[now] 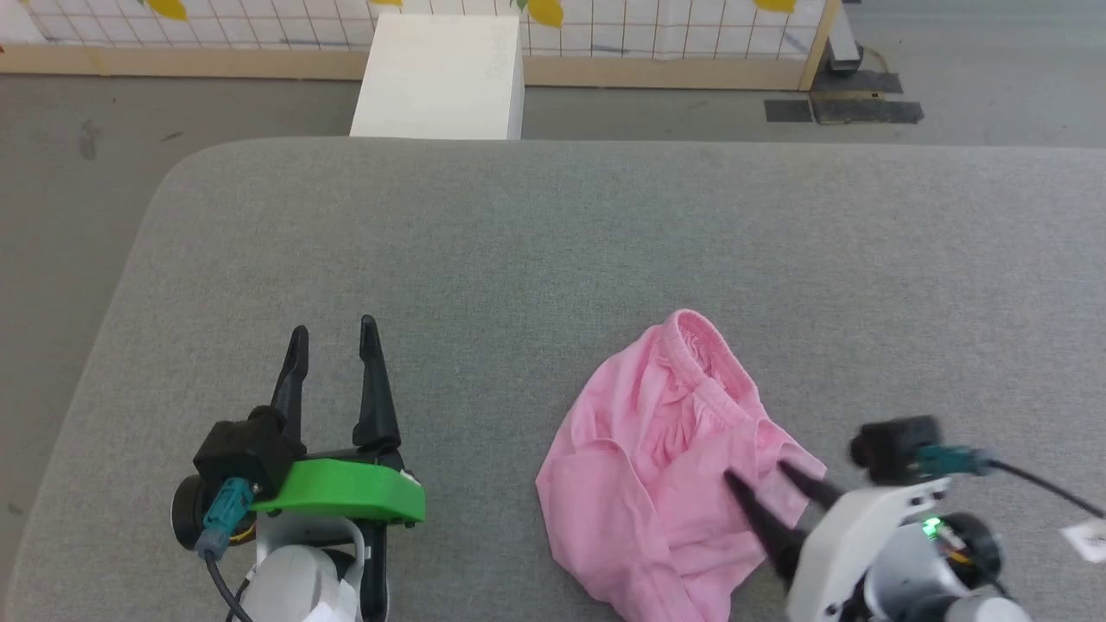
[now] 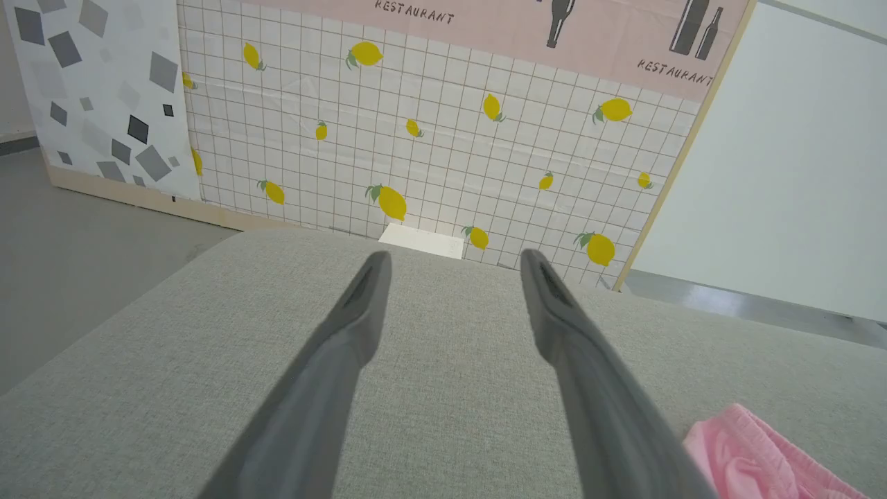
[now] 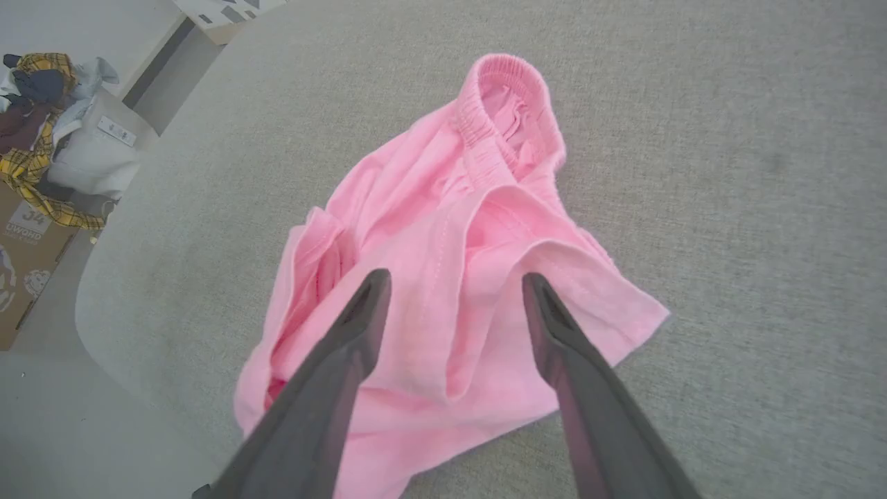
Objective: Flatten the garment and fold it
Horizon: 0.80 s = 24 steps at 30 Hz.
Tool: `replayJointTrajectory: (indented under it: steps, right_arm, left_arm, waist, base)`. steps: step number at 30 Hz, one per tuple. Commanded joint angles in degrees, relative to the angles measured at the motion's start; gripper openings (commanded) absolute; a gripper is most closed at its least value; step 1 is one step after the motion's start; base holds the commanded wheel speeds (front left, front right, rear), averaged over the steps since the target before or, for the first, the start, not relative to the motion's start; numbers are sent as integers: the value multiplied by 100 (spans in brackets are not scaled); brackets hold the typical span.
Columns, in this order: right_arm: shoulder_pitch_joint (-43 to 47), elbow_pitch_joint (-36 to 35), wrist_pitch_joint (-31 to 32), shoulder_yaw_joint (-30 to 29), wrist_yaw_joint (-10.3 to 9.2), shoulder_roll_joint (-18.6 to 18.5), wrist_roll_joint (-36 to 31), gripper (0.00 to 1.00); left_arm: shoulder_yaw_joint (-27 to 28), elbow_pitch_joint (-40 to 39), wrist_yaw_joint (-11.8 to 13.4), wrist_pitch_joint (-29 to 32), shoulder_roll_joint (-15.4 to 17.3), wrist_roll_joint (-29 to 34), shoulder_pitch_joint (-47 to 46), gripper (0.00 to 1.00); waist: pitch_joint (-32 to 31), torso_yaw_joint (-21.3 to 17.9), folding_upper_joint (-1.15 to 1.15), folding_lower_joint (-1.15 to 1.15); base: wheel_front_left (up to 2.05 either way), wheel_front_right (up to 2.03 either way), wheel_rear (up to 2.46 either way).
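So, the garment (image 1: 657,449) is lying in a crumpled heap on the grey padded surface (image 1: 553,242), over toward the robot's right and close to the near edge. It's not flat at all, with the gathered waistband (image 1: 691,333) poking out at the far end and a leg hem flopped out on the right side. The right gripper (image 1: 756,469) sits right over the near part of it, fingers spread wide with nothing pinched between them (whether the tips touch the cloth, I can't tell). The left gripper (image 1: 333,333) is well apart to the left over bare surface, jaws wide too, empty. A white box (image 1: 441,78) stands past the far edge.
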Motion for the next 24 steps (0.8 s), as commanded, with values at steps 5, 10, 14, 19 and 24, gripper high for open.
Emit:
replayJointTrajectory:
  steps: [5,10,14,19,24]
  right_arm:
    - [-326,631,198,331,-8,14,-160,65]
    - [-651,848,113,325,-8,15,-287,0]
    - [-839,687,46,-238,-8,12,-785,0]
    - [-991,290,-106,-1373,-8,-46,-1236,0]
    - [-1077,558,-280,-2840,-8,-42,-1482,0]
  left_arm:
    - [-28,-35,3,-21,-10,-21,-118,100]
    - [-54,-31,24,-21,-10,-47,-146,100]
    - [-61,-22,44,-21,-10,-68,-145,100]
    - [-49,-24,60,-21,-10,-76,-121,100]
    - [-33,-33,54,-21,-10,-66,-94,100]
  waist:
    - [161,105,0,0]
    - [204,173,0,0]
    - [189,197,0,0]
    - [142,193,0,0]
    - [138,122,0,0]
  base:
    - [0,0,0]
    - [0,0,0]
    - [0,0,0]
    - [0,0,0]
    - [0,0,0]
